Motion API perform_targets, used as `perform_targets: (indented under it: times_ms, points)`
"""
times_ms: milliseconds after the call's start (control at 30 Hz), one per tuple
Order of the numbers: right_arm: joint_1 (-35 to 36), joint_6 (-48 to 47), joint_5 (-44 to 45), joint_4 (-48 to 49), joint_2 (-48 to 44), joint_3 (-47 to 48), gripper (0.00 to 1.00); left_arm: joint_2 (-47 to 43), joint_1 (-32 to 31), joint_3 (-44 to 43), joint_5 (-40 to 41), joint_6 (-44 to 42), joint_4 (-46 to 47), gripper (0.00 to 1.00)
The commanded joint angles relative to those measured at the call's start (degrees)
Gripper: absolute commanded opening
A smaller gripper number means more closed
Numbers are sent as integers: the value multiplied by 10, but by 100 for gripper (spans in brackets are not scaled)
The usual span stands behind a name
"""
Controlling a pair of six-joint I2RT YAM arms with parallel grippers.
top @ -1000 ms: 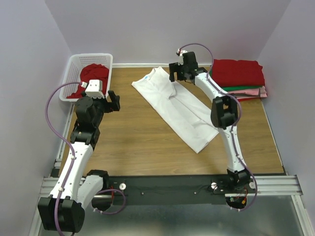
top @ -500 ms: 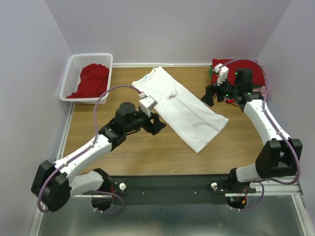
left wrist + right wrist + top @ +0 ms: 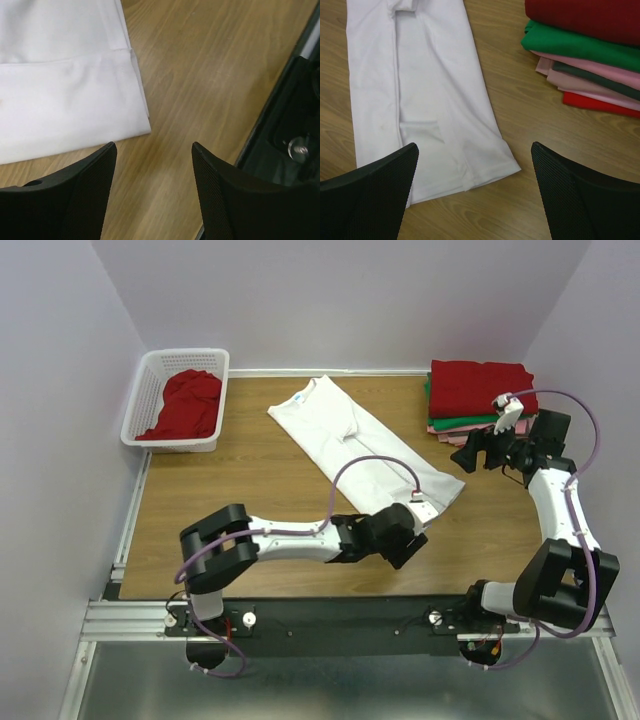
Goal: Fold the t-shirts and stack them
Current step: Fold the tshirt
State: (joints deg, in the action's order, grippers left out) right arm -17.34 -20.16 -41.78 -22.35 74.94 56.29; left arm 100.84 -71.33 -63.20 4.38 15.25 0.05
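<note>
A plain white t-shirt (image 3: 370, 455), folded into a long strip, lies diagonally across the table, its blue neck label at the far end. My left gripper (image 3: 408, 543) is open and empty just off the shirt's near hem corner (image 3: 131, 120); its fingers (image 3: 75, 195) hover over bare wood. My right gripper (image 3: 466, 456) is open and empty over bare wood beside the folded stack. Folded red, green and pink t-shirts form a stack (image 3: 482, 398) at the back right, which also shows in the right wrist view (image 3: 590, 45). A red t-shirt (image 3: 185, 405) lies crumpled in the basket.
A white lattice basket (image 3: 150, 375) stands at the back left. The black and metal base rail (image 3: 295, 125) runs along the table's near edge, close to my left gripper. Bare wood lies left of the white shirt.
My left arm has swept from the shirt's left side to its near hem corner. My right gripper has pulled back to the right, near the stack. The white shirt lies the same.
</note>
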Motion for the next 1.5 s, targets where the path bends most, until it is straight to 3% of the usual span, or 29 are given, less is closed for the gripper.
perform_targets:
  times_ms: [0, 233, 567, 700, 1033, 1233, 1400, 1467]
  points:
    - [-7, 2, -24, 5, -7, -11, 100, 53, -17, -72, 122, 11, -65, 68]
    - [-8, 4, -39, 5, -7, -13, 100, 155, -31, -162, 171, 13, -134, 60]
    - [-8, 10, -45, 5, -4, -13, 100, 219, -46, -227, 236, 19, -203, 51]
    - [-9, 10, -46, 6, -3, -14, 100, 237, -48, -235, 257, 21, -229, 35]
    - [-16, -13, -61, 1, -8, -22, 100, 208, -62, -169, 226, 21, -228, 3]
    - [-16, -94, -103, -31, -36, -45, 100, 126, -88, -76, 184, 42, -209, 0]
    - [-16, -183, -81, -75, -69, -74, 100, 82, -114, 4, 136, 86, -204, 0]
    - [-16, -178, -65, -77, -73, -83, 100, 61, -128, 36, 120, 115, -200, 0]
